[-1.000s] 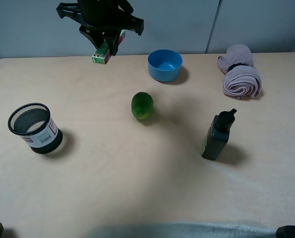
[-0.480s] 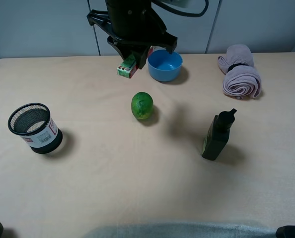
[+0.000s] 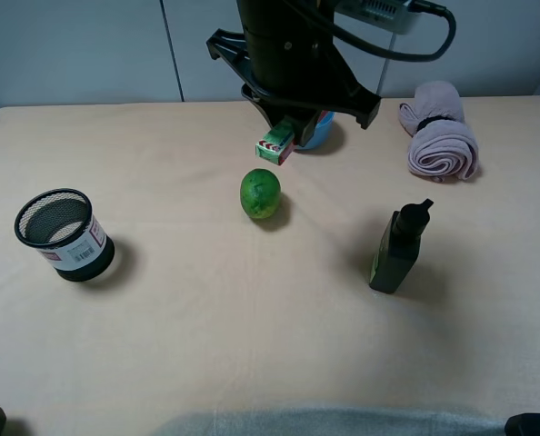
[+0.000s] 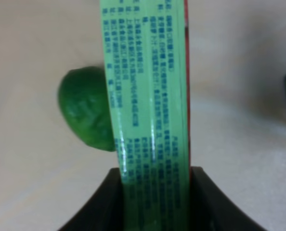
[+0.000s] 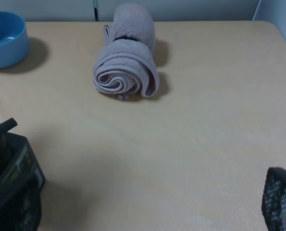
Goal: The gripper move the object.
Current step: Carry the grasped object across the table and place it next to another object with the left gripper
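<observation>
The left jaws are pinching the box (image 4: 148,96) by its middle, holding it raised off the worktop (image 3: 206,318) just behind the lime (image 3: 260,193), likely so that it is clearing it. The right jaws are hanging wide, empty.

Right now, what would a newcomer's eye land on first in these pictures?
The big black arm over the far middle of the table, its left claw shut on a slim light-green box. In front of it lies a round green fruit; a dark pump bottle stands further right.
</observation>
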You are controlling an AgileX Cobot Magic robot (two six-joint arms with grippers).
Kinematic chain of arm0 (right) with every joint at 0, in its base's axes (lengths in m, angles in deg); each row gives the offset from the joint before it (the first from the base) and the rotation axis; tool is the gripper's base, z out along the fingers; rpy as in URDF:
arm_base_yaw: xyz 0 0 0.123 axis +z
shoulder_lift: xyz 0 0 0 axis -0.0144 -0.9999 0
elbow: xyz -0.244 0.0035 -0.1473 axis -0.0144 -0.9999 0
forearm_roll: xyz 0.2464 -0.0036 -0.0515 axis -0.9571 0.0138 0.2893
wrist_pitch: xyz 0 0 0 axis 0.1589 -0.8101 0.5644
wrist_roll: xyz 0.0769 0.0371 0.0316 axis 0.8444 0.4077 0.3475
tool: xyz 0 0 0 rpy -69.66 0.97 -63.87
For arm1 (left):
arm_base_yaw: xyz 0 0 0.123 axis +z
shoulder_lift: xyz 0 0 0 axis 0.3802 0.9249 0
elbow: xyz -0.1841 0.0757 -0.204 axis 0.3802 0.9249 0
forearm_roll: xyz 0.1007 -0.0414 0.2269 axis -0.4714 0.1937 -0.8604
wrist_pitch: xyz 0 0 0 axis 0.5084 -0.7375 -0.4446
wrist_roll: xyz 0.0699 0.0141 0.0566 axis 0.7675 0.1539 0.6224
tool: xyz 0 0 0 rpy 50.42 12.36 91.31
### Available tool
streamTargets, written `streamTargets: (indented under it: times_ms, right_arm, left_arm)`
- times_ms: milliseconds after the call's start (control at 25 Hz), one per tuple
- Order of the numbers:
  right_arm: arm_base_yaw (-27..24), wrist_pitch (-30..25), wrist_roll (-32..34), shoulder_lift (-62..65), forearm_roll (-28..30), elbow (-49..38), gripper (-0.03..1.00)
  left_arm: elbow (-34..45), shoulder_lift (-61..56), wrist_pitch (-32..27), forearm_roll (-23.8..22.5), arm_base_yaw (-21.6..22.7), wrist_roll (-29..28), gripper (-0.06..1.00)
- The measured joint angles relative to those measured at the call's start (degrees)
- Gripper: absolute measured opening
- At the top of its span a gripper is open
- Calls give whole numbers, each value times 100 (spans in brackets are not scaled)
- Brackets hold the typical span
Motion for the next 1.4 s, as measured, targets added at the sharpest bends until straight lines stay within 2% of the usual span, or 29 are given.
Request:
streamTargets:
  times_ms: [600,1400]
  right_arm:
    - [0,0,0,0,0,0,69]
    - [0,0,0,0,0,0,69]
  left_arm:
    - [0,353,268,4,-631,-504,29]
    - [0,1150,929,134,-686,-658,29]
